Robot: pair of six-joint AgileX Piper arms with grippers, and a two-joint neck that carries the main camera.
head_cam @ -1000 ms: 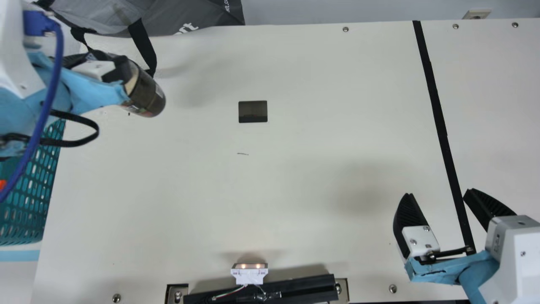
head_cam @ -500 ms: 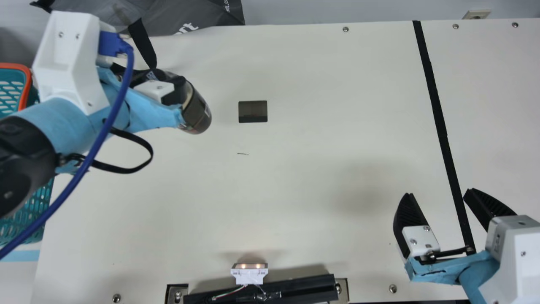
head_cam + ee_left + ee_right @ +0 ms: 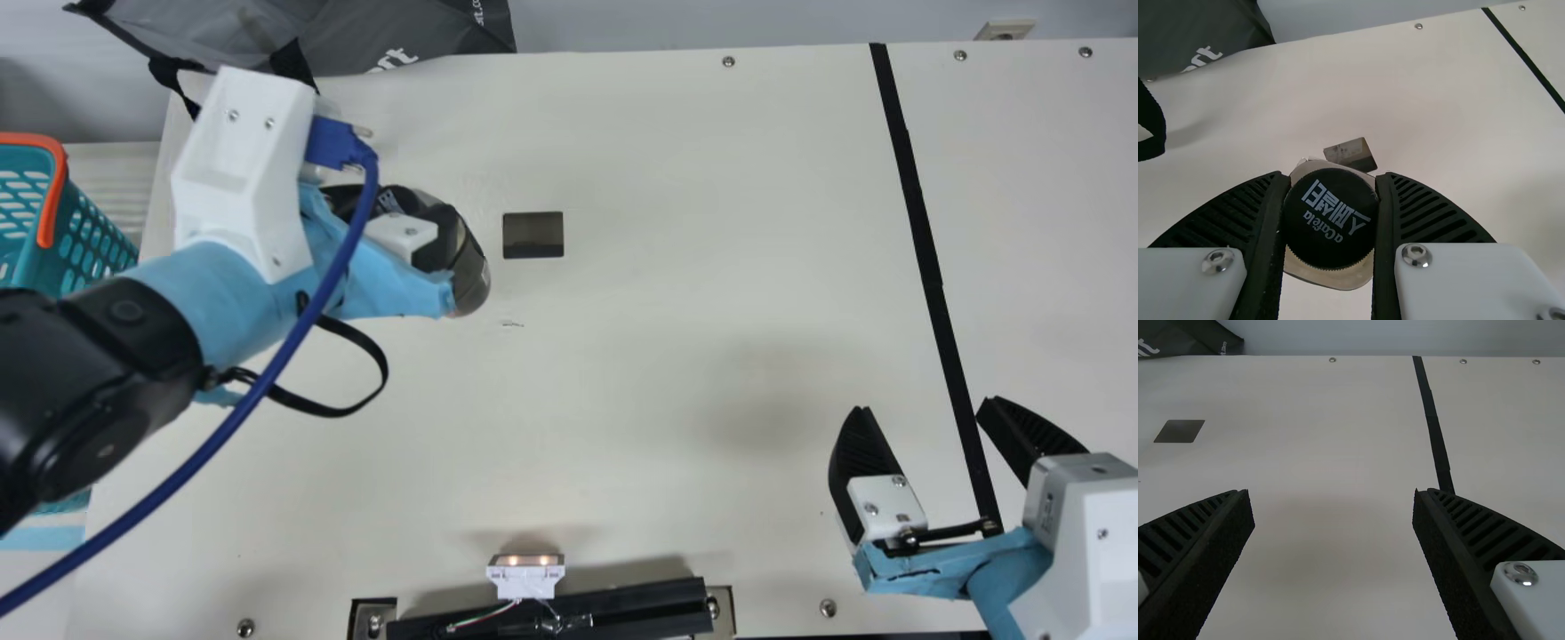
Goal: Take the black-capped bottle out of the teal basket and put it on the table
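The left gripper (image 3: 443, 256) is closed on the black-capped bottle (image 3: 471, 277), its 2 black ribbed fingers pressed to opposite sides of the round cap (image 3: 1330, 220). White print marks the cap's top. In the main view the bottle is tilted, its dark, glossy body pointing away from the wrist. It is out of the teal basket (image 3: 84, 244) and over the left part of the cream table (image 3: 667, 178); whether its base touches the surface, I cannot tell.

The basket stands beyond the table's left edge, with lattice walls and an orange handle (image 3: 53, 196). The left arm covers much of it, so I cannot tell what it contains.

Just beside the bottle, a dark rectangle (image 3: 533, 236) marks the tabletop, with a short thin mark (image 3: 512, 324) near it. Farther right, a black strip (image 3: 916, 222) runs at a slant from the far edge. Near its lower end is the right gripper (image 3: 925, 409), holding nothing, its 2 fingers wide apart.

At the near edge sits a small white module (image 3: 524, 580) with 2 glowing lights, beside a black bar (image 3: 605, 609). 3 screws dot the far edge. A grey fabric bag (image 3: 400, 31) lies at the far left, and a socket (image 3: 1005, 32) is on the right beyond the table.
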